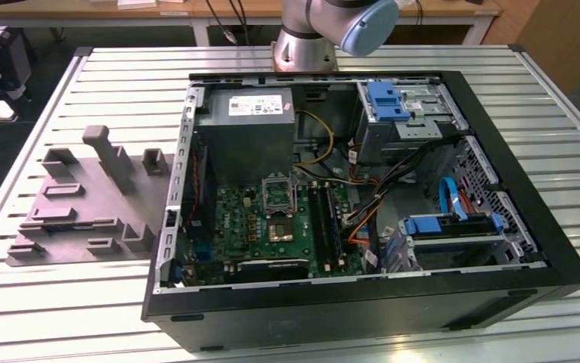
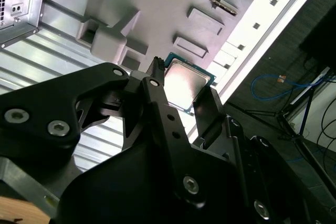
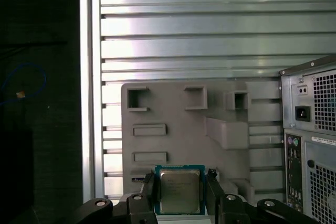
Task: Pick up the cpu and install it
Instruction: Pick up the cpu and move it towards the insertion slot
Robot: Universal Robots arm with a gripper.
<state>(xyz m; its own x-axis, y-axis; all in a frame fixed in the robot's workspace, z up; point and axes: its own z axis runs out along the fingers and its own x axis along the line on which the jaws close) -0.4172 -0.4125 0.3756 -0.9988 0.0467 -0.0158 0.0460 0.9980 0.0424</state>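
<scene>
gripper point(image 3: 180, 181) | fingers point(image 3: 149, 190) were found clenched on the cpu point(image 3: 179, 195), apparently at two opposite edges | cpu was held flat above the grey fixture point(image 3: 178, 135) on the slatted surface point(image 3: 210, 24) | computer case point(image 1: 370, 189) was seen beside the fixture

- The work table point(image 1: 98, 302) is made of long silvery metal slats with dark grooves between them, and light lies in bright bands on the slats.
- Behind it, in the exterior view, stands a wooden desk point(image 1: 239, 9) with white legs.
- The floor point(image 3: 42, 156) beside the table is dark.
- A thin blue cable point(image 3: 31, 66) lies on this floor, near the table's edge.
- A brown wooden panel point(image 1: 562, 38) stands at the exterior view's right.
</scene>
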